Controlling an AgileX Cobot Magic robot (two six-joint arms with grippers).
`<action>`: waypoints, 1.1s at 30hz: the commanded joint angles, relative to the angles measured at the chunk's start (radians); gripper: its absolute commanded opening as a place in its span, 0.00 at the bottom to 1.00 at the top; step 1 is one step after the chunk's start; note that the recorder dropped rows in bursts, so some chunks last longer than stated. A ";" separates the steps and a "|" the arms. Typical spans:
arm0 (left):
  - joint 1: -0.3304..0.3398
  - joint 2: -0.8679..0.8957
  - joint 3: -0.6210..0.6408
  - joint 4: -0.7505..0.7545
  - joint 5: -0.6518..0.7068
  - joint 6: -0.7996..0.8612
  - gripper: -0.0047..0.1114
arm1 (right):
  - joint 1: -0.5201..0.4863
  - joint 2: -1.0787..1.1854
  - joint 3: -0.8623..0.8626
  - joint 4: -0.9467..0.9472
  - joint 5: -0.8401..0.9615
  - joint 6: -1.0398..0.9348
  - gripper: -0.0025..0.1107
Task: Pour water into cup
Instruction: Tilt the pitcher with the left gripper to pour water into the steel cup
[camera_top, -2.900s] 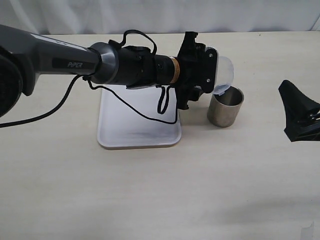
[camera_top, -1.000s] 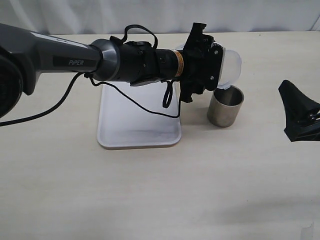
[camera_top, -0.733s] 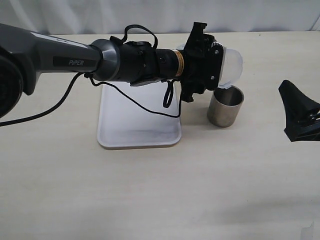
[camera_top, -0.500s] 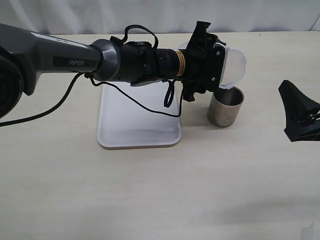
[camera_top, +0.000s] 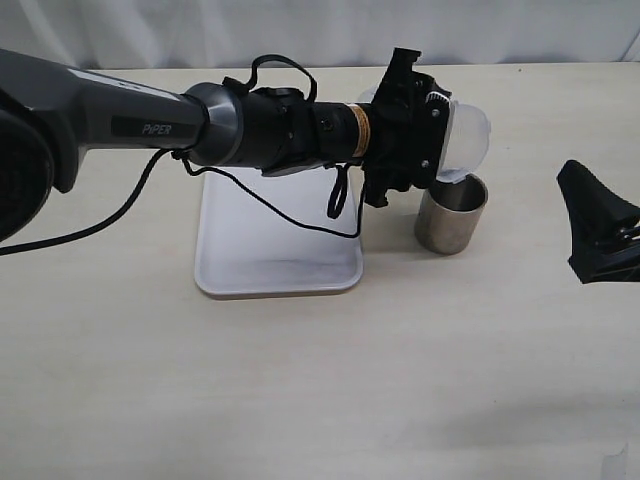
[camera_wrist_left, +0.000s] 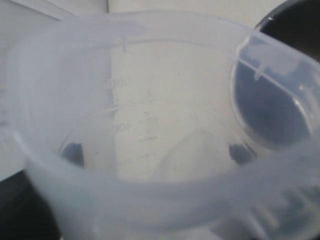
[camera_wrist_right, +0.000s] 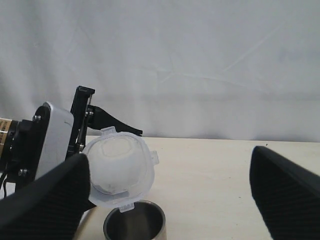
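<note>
The cup (camera_top: 452, 215), a small brushed-steel cylinder, stands upright on the table just right of the tray. My left gripper (camera_top: 432, 128) is shut on a clear plastic jug (camera_top: 464, 138), which lies tipped on its side with its spout over the cup's rim. In the left wrist view the jug (camera_wrist_left: 150, 125) fills the picture, and both fingertips (camera_wrist_left: 72, 152) show dark through its wall. The right wrist view shows the jug's mouth (camera_wrist_right: 117, 167) directly above the cup (camera_wrist_right: 135, 227). I see no water. My right gripper (camera_top: 600, 228) hangs open off to the right, holding nothing.
A white rectangular tray (camera_top: 270, 250) lies flat under the left arm's wrist. A black cable loops down from that wrist over the tray. A pale curtain closes off the table's far edge.
Over the last seconds the left wrist has turned and lifted a little, carrying the jug slightly up and to the right above the cup. The right gripper has stayed still.
</note>
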 joint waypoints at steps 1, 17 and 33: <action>-0.008 -0.005 -0.010 -0.006 -0.033 0.006 0.04 | -0.003 0.003 0.002 -0.010 0.004 0.002 0.74; -0.008 -0.006 -0.010 -0.008 -0.035 0.082 0.04 | -0.003 0.003 0.002 -0.010 0.004 0.002 0.74; -0.008 -0.006 -0.014 -0.008 -0.035 0.137 0.04 | -0.003 0.003 0.002 -0.010 0.004 0.002 0.74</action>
